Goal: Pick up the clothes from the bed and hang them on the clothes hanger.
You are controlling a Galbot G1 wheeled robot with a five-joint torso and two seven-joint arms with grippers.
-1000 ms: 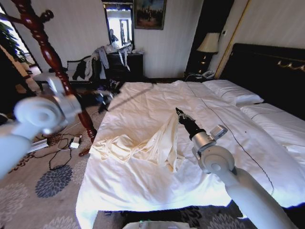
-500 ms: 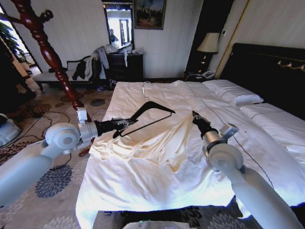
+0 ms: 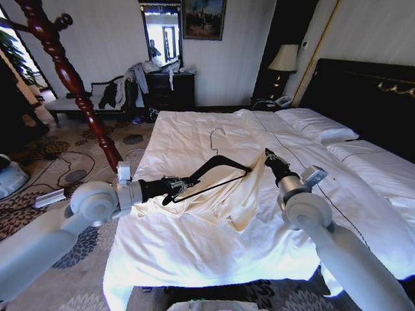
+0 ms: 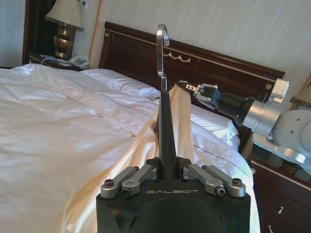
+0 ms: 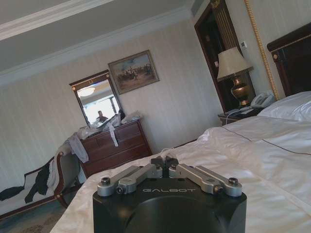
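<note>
The left gripper [image 3: 176,186] is clamped on one end of the clothes hanger [image 3: 217,170], holding it in the air above the near left part of the bed [image 3: 194,253]. In the left wrist view the same gripper [image 4: 169,171] has its fingers drawn in tight around the black hanger [image 4: 165,131], which runs straight away from the camera and ends in the silver hook [image 4: 162,41] standing upright. In the head view the hanger reaches from the left gripper toward the right, its broad black shoulder on top, the thin bottom bar beneath it, and the hook [image 3: 217,137] rising from its middle.

The right gripper [image 3: 269,155] sits just right of the hanger's far end and pinches the top edge of the clothes [image 3: 227,194], lifting a peak of the pale cream-yellow fabric off the quilt. From that peak the garment drapes down and to the left, behind and below the hanger's bottom bar, with the rest lying crumpled on the white quilt. In the left wrist view the raised strip of fabric [image 4: 179,116] hangs right beside the hanger, pinched at its top by the right gripper [image 4: 187,87].

In the right wrist view the right gripper [image 5: 164,162] has its fingers drawn together; the fabric between them is hidden.

A reddish-brown wooden pole [image 3: 71,84] stands on the floor to the left of the bed, and white pillows [image 3: 318,124] lie at the far right against the black headboard [image 3: 363,97].
</note>
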